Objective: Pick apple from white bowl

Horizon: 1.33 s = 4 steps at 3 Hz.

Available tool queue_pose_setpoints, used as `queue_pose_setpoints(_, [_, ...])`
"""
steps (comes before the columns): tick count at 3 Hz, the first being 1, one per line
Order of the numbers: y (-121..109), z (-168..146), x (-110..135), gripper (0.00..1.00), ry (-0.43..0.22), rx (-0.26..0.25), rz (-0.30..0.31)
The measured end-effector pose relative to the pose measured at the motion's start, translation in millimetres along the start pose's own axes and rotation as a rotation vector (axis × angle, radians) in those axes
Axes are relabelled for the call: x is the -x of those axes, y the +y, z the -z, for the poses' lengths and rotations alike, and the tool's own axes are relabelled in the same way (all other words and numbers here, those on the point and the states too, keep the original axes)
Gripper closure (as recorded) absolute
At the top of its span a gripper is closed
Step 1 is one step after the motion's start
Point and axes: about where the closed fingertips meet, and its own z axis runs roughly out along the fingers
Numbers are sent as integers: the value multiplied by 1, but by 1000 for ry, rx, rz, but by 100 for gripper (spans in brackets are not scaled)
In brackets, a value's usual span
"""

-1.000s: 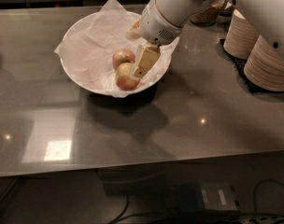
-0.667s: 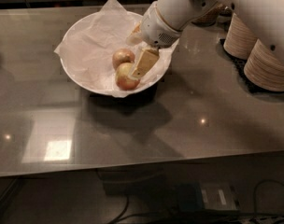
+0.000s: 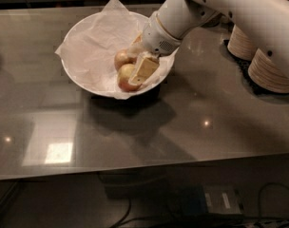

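gripper (image 3: 142, 68) is down inside the white bowl (image 3: 93, 90), on its right side, pressed up against the nearer apple (image 3: 125, 79). honestly can't tell how far open it is or if it has a grip on anything, the wrist covers that part. a 2nd apple (image 3: 121, 58) sits just behind the first, touching it or nearly. both lie on the crumpled tissue paper (image 3: 99, 37) lining the bowl. the white arm (image 3: 239, 8) comes in from the top right. bowl sits on a glossy grey table (image 3: 206, 122), with 2 stacks of beige paper plates (image 3: 274, 72) off to the right, well apart from it.
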Motion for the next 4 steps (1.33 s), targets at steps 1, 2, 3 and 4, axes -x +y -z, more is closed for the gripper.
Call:
queue_pose_setpoints(1, [3,-11,-1,40,13,28,4])
queue_pose_setpoints(2, [5,-27,-2,40,60,64,28])
queue_pose_setpoints(3, [6,-35,-6,40,85,81,37])
queue_pose_setpoints(4, [7,-49,-15,43,128,107,43])
